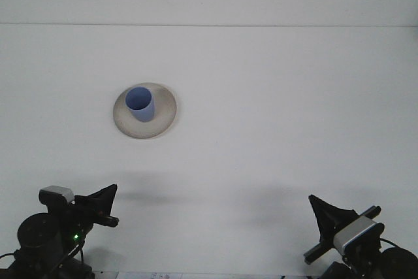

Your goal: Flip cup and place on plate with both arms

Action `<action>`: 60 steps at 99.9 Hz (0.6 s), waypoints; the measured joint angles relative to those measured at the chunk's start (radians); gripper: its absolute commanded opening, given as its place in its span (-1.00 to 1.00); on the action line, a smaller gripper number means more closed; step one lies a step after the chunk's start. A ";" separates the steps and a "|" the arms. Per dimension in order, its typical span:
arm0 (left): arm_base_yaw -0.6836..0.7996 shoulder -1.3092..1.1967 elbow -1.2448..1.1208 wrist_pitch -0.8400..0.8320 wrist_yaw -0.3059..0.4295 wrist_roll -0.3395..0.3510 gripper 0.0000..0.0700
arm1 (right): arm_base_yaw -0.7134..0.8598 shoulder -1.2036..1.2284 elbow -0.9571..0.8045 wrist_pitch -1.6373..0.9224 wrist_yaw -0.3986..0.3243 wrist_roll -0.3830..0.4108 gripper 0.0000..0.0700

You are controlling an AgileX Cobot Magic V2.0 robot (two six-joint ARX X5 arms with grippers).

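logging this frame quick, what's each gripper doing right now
Left gripper: shut, holding nothing, low by the near table edge.
Right gripper: shut, holding nothing, also far from the blue cup on the plate.

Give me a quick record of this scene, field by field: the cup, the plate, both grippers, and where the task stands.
cup: blue cup, upright, open end up, standing on the plate
plate: beige round plate, on the white table, left of centre
left gripper: left gripper, shut, low at the near edge, apart from the plate
right gripper: right gripper, shut, low at the near right edge, holding nothing
task state: cup already sits on the plate; neither arm touches it
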 measured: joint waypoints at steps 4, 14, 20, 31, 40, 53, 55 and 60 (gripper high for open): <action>0.000 0.000 0.000 0.000 0.000 0.000 -0.96 | 0.000 0.000 0.000 0.000 0.000 0.000 -0.98; 0.000 0.000 0.000 0.000 0.000 0.000 -0.96 | 0.000 0.000 0.000 0.001 0.000 0.000 -0.98; 0.000 0.000 0.000 0.000 0.000 0.000 -0.96 | 0.000 0.000 0.000 0.001 0.000 0.000 -0.98; 0.000 0.000 0.000 0.000 0.000 0.000 -0.97 | 0.000 0.000 0.000 0.002 0.000 0.000 -0.98; 0.000 -0.001 0.000 0.000 -0.035 0.037 -0.96 | 0.000 0.000 0.000 0.003 0.000 0.000 -0.98; 0.040 -0.031 -0.010 0.011 -0.074 0.084 -0.96 | 0.000 0.000 0.000 0.003 0.000 0.000 -0.98; 0.049 -0.038 -0.017 0.019 -0.074 0.087 -0.96 | 0.000 0.000 0.000 0.003 0.000 0.000 -0.98; 0.084 -0.069 -0.048 0.057 -0.074 0.092 -0.96 | 0.000 0.000 0.000 0.003 0.000 0.000 -0.98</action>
